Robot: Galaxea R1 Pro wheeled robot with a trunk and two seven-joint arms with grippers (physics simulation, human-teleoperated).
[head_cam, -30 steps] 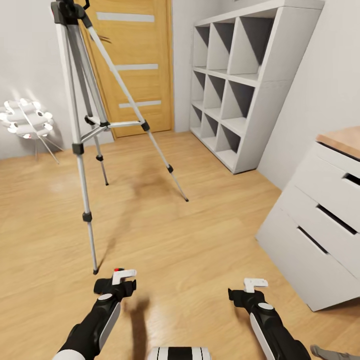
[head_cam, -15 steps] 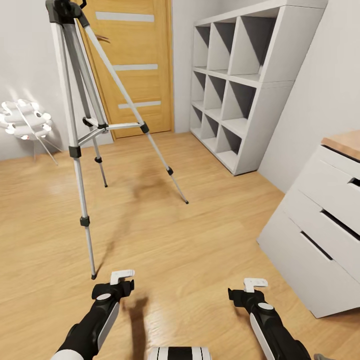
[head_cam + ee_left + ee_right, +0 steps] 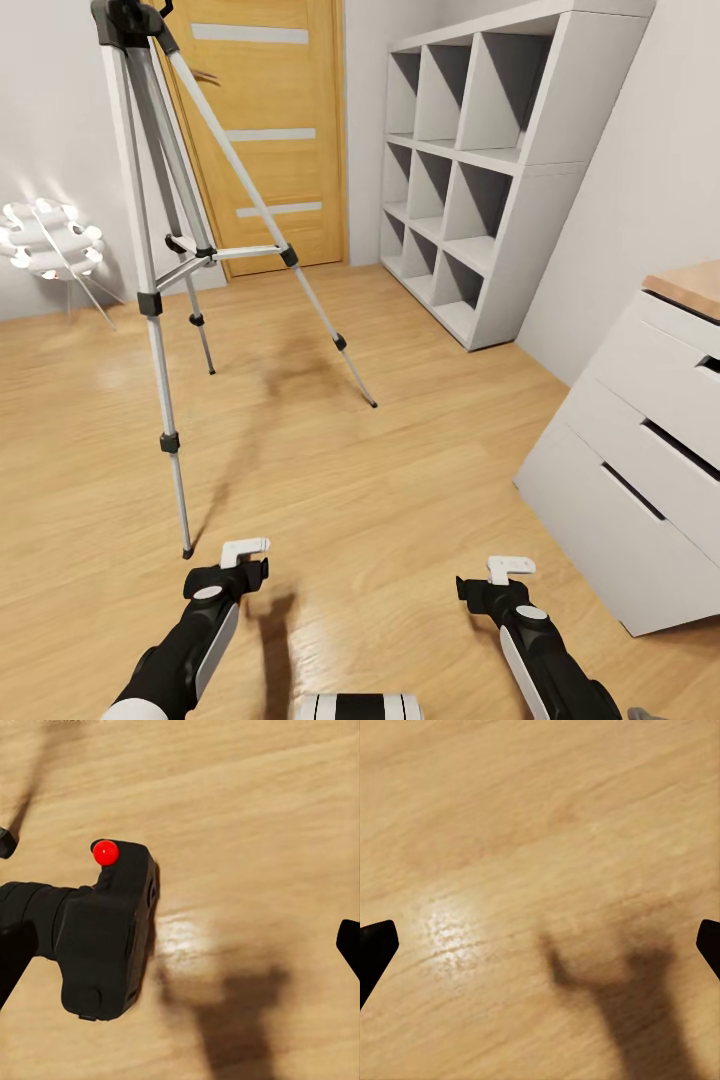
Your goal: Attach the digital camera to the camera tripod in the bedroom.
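Digital camera (image 3: pixel 105 937): black w/ red button. Camera tripod (image 3: pixel 160 230): silver legs, black joints, head prob. black too. Floor (image 3: pixel 330 470) light wood grain; door (image 3: pixel 270 130) orange-tan; shelf (image 3: pixel 480 160) white.

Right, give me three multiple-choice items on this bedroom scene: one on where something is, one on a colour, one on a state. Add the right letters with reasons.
1. Where does the camera tripod stand?
A. on the wood floor near the door
B. on the desk
C. inside the cube shelf

2. What colour is the button on the digital camera?
A. green
B. red
C. white

3. How is the right gripper?
A. shut on the camera
B. shut on a tripod leg
C. open, holding nothing

Answers:
1. A, its feet rest on the wood floor in front of the door.
2. B, a round red button tops the black body.
3. C, its fingertips sit far apart over bare floor.
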